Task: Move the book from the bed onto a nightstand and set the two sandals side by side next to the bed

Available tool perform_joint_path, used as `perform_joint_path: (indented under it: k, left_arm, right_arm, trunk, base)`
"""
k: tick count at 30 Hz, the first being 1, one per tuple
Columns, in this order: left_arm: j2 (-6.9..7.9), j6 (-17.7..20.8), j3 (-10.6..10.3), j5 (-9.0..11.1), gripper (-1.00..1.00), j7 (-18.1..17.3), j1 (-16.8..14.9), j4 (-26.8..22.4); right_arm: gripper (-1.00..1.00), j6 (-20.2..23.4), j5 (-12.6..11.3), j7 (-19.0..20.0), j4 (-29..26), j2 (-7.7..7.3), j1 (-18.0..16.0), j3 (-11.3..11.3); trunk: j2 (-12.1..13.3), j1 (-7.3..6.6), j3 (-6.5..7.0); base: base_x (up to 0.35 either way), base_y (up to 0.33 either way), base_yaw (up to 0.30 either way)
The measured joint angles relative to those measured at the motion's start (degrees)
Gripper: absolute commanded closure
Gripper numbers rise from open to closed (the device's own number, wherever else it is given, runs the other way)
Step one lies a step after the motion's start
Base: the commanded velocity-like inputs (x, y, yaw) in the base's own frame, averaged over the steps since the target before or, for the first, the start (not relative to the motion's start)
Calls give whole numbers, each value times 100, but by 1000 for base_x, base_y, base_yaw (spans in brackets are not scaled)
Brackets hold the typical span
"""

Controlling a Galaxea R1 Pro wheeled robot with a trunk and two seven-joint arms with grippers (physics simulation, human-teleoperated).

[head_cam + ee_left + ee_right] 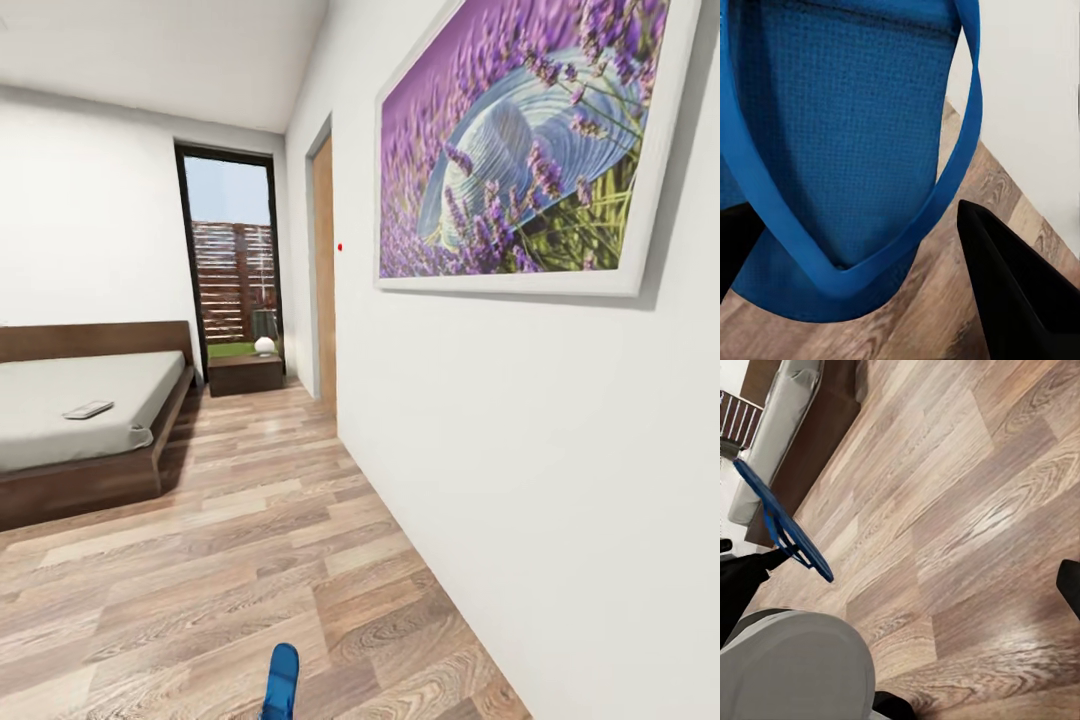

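Note:
A bright-blue sandal is held off the wood floor with my left gripper shut on it, one black finger on each side. The same sandal shows edge-on in the right wrist view, and its tip pokes up at the bottom of the head view. The bed stands at the left, with a dark wood frame and a grey mattress. On the mattress lies the book, a small thin flat shape. A nightstand sits beyond the bed by the window. My right gripper hangs open over bare floor.
A white wall with a large lavender picture runs close along my right. A wooden door is set in that wall further on. A white round lamp stands on the nightstand. Plank floor stretches between bed and wall.

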Motion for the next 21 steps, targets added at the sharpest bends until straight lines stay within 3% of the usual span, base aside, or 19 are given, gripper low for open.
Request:
perform_joint_path:
  k: [2,7,11,21]
  left_arm:
    - [-8,160,-12,6,100,-147,-10,-359]
    - [-21,981,-12,-14,100,-625,-11,-1069]
    - [6,1059,3,-19,100,-979,-4,-1021]
    - [23,1051,3,-18,100,-1006,-1,-979]
  right_arm:
    - [-100,0,0,-2,0,7,0,5]
    - [-100,0,0,-6,0,-2,0,-6]
    - [-100,0,-1,-5,0,5,0,-4]
    - [-100,0,-1,-8,8,19,0,-1]
  trunk:
    - [0,0,-4]
    - [0,0,-14]
    - [0,0,-16]
    - [0,0,-16]
  base:
    - [0,0,292]
    - [0,0,292]
    - [0,0,292]
    - [0,0,292]
